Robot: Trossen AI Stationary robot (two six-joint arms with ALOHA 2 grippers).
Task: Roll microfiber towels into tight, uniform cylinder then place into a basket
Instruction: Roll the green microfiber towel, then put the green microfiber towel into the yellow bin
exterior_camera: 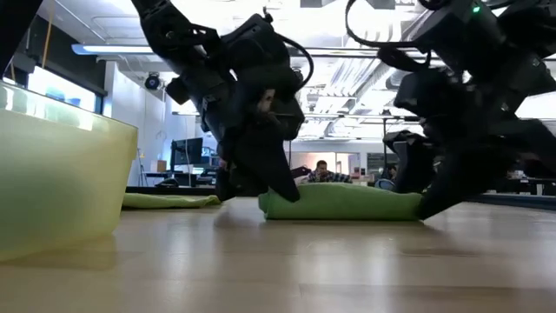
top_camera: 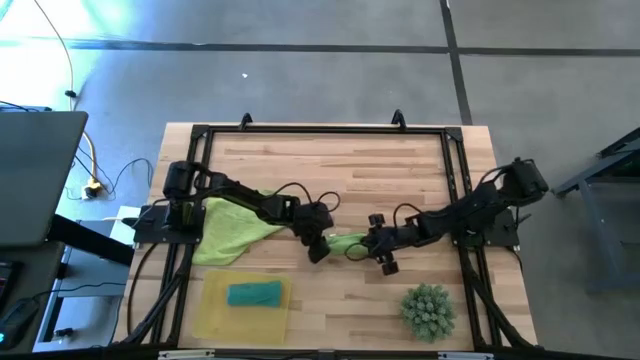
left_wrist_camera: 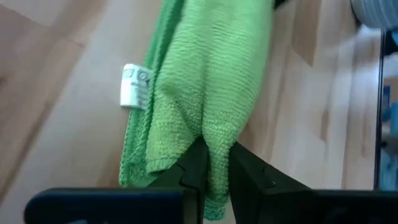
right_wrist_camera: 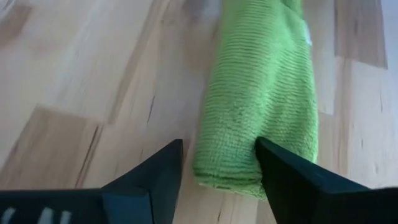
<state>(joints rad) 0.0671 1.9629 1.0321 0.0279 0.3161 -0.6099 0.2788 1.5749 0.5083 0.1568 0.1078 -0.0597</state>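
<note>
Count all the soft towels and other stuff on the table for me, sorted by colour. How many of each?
Lime green microfibre towels: 2, a rolled one between the grippers and a spread one.
Teal rolled towel: 1, lying in the tray.
Translucent yellow rectangular tray: 1.
Pale green spiky ball-shaped plant: 1.
Total: 5 things.

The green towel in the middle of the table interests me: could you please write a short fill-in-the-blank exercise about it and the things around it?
1. The green towel between the two grippers lies on the ____ table.
2. The yellow basket holds one rolled ____ towel.
3. The left gripper pinches an edge of the green towel, near its small ____ label.
4. The right gripper has its fingers ____ at the roll's end.

Missing words: wooden; teal; white; apart
</note>
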